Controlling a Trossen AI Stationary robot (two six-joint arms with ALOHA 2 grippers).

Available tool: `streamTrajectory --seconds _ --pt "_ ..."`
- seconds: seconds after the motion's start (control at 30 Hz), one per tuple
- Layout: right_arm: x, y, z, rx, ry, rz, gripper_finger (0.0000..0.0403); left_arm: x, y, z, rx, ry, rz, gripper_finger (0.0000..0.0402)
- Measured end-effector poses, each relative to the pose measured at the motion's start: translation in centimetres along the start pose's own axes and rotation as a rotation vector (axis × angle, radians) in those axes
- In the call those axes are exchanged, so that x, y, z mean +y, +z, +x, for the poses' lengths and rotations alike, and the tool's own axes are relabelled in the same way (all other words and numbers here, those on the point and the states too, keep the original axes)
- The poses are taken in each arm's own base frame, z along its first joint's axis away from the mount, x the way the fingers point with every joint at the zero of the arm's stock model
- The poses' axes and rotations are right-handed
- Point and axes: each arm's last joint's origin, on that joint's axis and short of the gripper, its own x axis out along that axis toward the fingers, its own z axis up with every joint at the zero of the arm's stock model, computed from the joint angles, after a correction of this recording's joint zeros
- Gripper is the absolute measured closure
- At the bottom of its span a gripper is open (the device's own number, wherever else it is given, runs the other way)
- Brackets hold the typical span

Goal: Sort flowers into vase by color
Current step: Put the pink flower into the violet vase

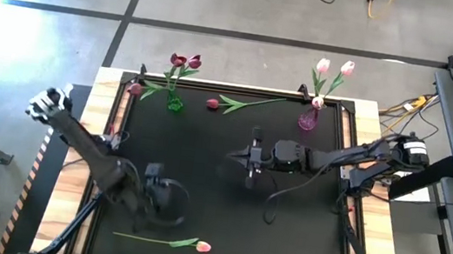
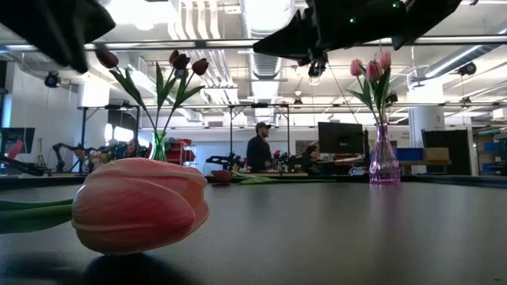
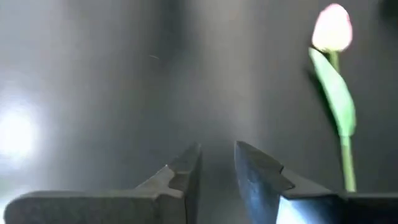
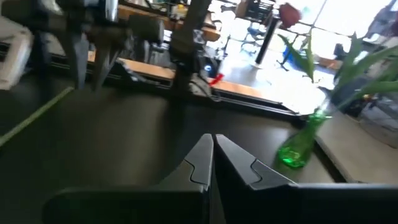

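Note:
A pink tulip (image 1: 203, 247) lies on its side on the black mat near the near edge, its stem pointing left. It looms large in the low view (image 2: 139, 204). My left gripper (image 1: 166, 218) hovers above the mat just beyond it, narrowly open, with the tulip (image 3: 333, 28) off to one side of its fingers (image 3: 217, 152). A dark red tulip (image 1: 212, 103) lies flat near the far edge. The green vase (image 1: 174, 103) holds dark red tulips and the pink vase (image 1: 308, 118) holds pink ones. My right gripper (image 1: 232, 154) is shut and empty over mid-table, pointing left (image 4: 213, 142).
Both vases stand close to the mat's far edge, the green vase (image 2: 158, 146) on the left and the pink vase (image 2: 383, 162) on the right. The mat has a raised frame (image 1: 350, 187) around it. People and desks show in the room beyond the far edge.

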Motion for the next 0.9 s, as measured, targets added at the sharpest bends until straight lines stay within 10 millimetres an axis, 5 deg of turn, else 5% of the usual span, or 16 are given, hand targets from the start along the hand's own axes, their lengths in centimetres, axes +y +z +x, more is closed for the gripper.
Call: streamTrajectory --seconds 0.2,0.47,0.9 --pt "2.0 0.0 -0.3 0.054 -0.011 0.004 0.0394 -5.3 1.3 3.1 0.106 -0.081 -0.023 0.0323" --pt "4.2 0.5 -0.9 0.054 0.049 -0.011 0.0394 -11.9 5.9 6.3 0.149 -0.123 -0.026 0.0278" --pt "5.6 2.9 -3.5 0.016 0.118 -0.038 0.0394 -15.7 5.9 11.6 0.321 0.004 -0.125 0.0251"
